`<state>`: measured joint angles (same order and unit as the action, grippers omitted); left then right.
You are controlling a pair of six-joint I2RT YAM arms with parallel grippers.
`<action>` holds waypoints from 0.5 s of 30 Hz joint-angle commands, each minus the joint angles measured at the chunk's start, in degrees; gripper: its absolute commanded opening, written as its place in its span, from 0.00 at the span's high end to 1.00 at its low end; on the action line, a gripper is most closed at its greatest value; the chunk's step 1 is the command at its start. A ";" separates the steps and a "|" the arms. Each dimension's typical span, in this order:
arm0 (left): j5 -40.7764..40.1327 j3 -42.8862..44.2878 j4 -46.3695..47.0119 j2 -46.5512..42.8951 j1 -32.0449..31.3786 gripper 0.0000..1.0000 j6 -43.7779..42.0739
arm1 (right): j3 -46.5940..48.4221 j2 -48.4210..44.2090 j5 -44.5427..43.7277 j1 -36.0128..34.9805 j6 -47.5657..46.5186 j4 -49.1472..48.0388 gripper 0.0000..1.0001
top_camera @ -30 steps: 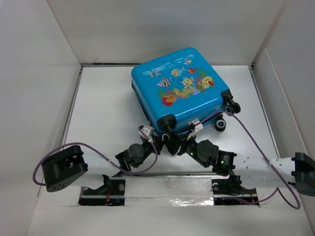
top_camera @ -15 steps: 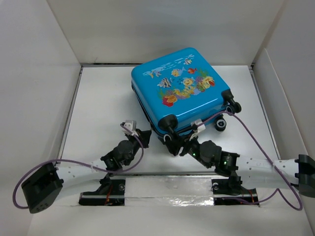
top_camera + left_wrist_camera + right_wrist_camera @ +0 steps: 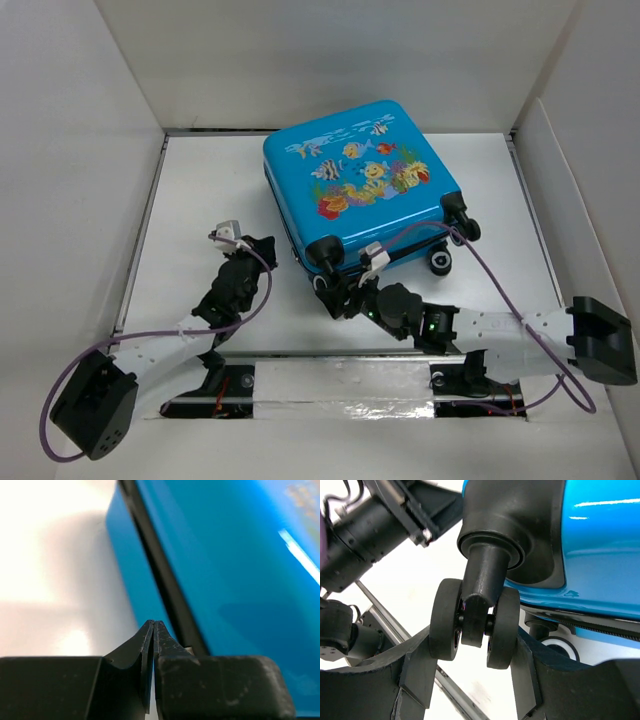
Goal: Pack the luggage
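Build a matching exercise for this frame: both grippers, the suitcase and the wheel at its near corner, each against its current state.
Things:
1. left gripper
2. right gripper
3. luggage
4. caster wheel

States:
A. lies flat, fish print facing up
B. shut, with nothing between the fingertips
C. pinched from both sides at the suitcase's near corner
D. closed around a twin black wheel

Pairs: 1-B, 2-D, 3-A, 4-C
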<state>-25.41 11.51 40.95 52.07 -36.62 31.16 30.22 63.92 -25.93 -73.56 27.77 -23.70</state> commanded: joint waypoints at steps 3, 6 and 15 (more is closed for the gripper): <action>13.22 0.37 4.22 -3.72 0.94 1.00 0.22 | 5.11 1.12 7.74 -3.26 -4.48 -10.75 1.00; 18.02 -2.10 0.12 -6.88 0.94 1.00 0.04 | 5.38 0.16 6.16 -3.26 -5.27 -9.52 1.00; 16.19 -4.40 -20.53 -30.24 0.94 1.00 3.21 | 9.76 3.65 9.49 -3.26 -7.55 -8.55 1.00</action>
<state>-8.80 4.49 27.49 27.66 -35.88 33.32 32.80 66.26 -27.33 -74.35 25.19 -22.81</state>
